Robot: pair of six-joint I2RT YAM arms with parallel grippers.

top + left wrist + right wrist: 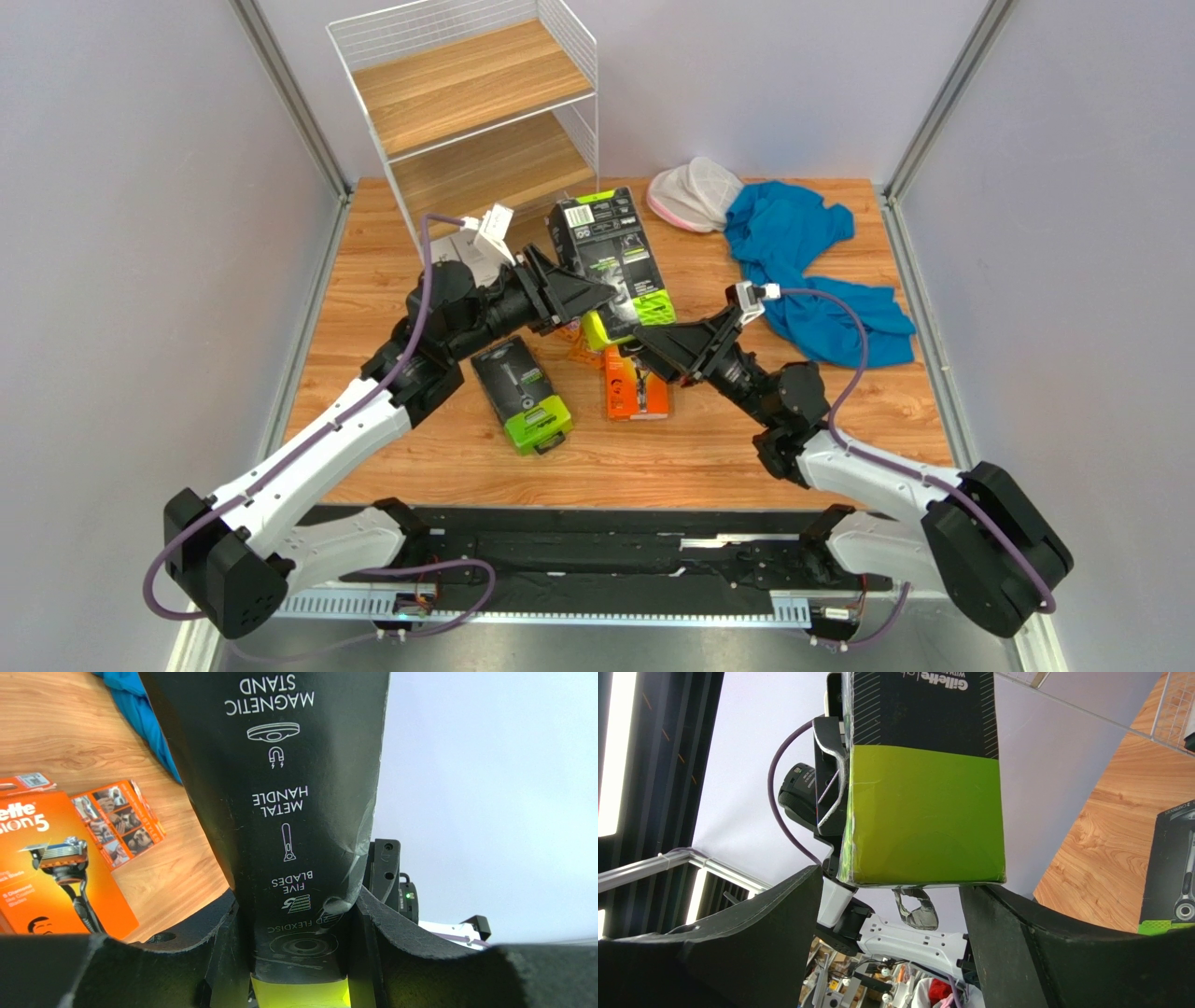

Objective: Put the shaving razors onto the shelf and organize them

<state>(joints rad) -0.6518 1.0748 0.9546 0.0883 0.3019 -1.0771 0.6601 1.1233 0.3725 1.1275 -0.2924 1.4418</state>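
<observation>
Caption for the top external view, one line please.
Left gripper holds a black-and-green razor pack aloft; right gripper open at its green end.

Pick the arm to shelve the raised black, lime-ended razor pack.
Left. The left claw clamps the black cardboard razor pack with lime-green end, close to the white wire shelf; the right claw is open.

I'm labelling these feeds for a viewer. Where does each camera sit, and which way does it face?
Top external: above and behind the arms, looking down on the table and the shelf; both arms show.
Left wrist: on the left arm, looking along its jaws, shut on the black pack; orange box beyond.
Right wrist: on the right arm, looking past its open jaws at the pack's green end.
Shared: all three see that pack.
</observation>
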